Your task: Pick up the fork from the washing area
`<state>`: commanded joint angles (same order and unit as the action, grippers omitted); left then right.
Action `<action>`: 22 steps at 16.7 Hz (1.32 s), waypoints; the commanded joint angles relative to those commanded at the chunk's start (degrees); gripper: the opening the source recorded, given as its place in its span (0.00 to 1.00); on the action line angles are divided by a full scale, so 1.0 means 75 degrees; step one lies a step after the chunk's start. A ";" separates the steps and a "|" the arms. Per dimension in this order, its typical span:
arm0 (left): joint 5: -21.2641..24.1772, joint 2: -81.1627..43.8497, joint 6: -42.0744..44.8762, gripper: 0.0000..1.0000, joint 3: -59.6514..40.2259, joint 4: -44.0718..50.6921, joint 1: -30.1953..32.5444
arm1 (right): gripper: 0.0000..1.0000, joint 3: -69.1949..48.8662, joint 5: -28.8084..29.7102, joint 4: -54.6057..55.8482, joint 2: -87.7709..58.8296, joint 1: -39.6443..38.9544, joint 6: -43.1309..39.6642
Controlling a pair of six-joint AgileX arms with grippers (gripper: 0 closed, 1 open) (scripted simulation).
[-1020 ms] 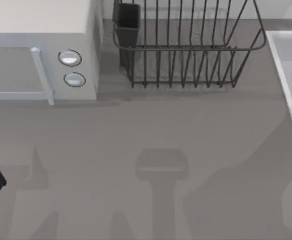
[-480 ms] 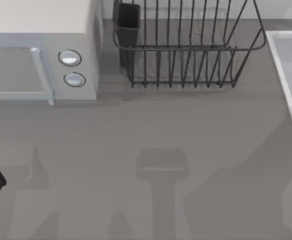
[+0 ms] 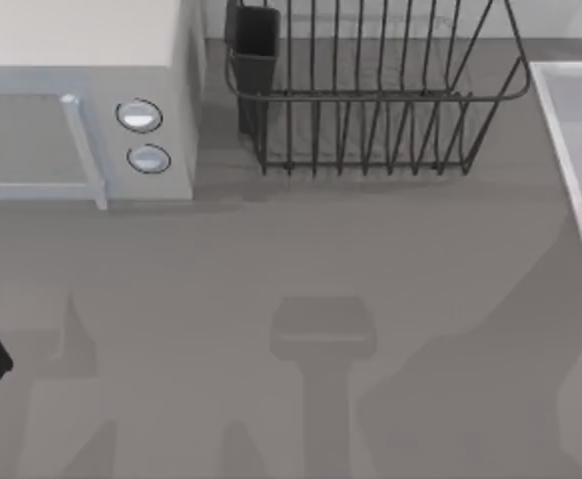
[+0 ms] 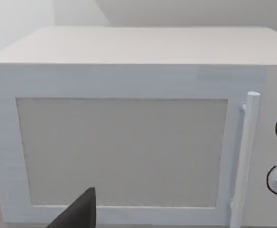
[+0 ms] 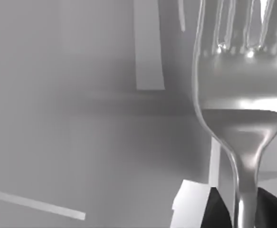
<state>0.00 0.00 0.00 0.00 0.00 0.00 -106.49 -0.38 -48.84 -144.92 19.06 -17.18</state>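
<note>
The fork is seen close up in the right wrist view, its neck passing between the dark fingertips of the right gripper, whose jaws are clenched on the fork's handle. The washing area lies at the table's right edge, beside the dish rack. Whether the fork is clear of the basin cannot be told. The fork is judged stiff, light and slippery; the narrow handle is the proper place of hold. The left gripper is parked before the microwave; its jaw state cannot be told.
</note>
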 joint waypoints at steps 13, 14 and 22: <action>0.0000 0.0000 0.0000 1.00 0.0000 0.0000 0.0000 | 0.00 -0.2099 -0.0015 -0.3324 0.1192 0.0009 -0.0020; 0.0000 0.0000 0.0000 1.00 0.0000 0.0000 0.0000 | 0.00 -0.2099 -0.0015 -0.3324 0.1192 0.0009 -0.0020; 0.0000 0.0000 0.0000 1.00 0.0000 0.0000 0.0000 | 0.00 -0.1460 0.0010 -0.3771 0.2128 -0.1733 0.1690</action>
<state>0.00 0.00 0.00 0.00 0.00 0.00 -117.44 -0.30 -77.12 -128.96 6.06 -4.51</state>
